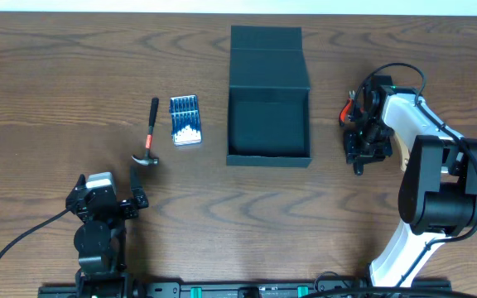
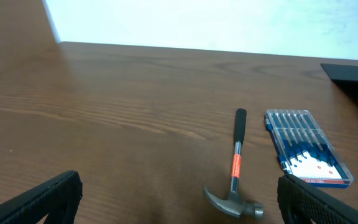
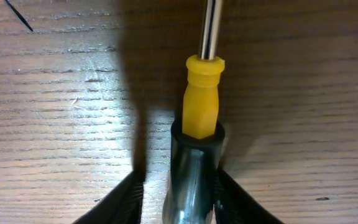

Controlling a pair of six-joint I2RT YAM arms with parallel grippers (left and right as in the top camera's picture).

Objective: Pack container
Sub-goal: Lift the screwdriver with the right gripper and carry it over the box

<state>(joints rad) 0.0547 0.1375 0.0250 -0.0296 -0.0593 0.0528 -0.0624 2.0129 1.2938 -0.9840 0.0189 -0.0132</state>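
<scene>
The dark teal-grey container (image 1: 268, 159) stands open at the table's middle, its flap lid (image 1: 267, 58) folded back and nothing showing inside. My right gripper (image 1: 358, 157) is down at the table to the container's right. In the right wrist view its fingers (image 3: 178, 202) straddle a screwdriver (image 3: 202, 93) with a black and yellow handle. The right finger touches the handle and a gap shows at the left finger. My left gripper (image 1: 135, 186) is open and empty (image 2: 179, 205) near the front left.
A claw hammer (image 1: 149, 136) with a black and orange handle lies left of the container, also in the left wrist view (image 2: 235, 168). A blue case of small screwdrivers (image 1: 185, 120) lies beside it (image 2: 306, 146). The container's corner (image 2: 353, 71) shows far right.
</scene>
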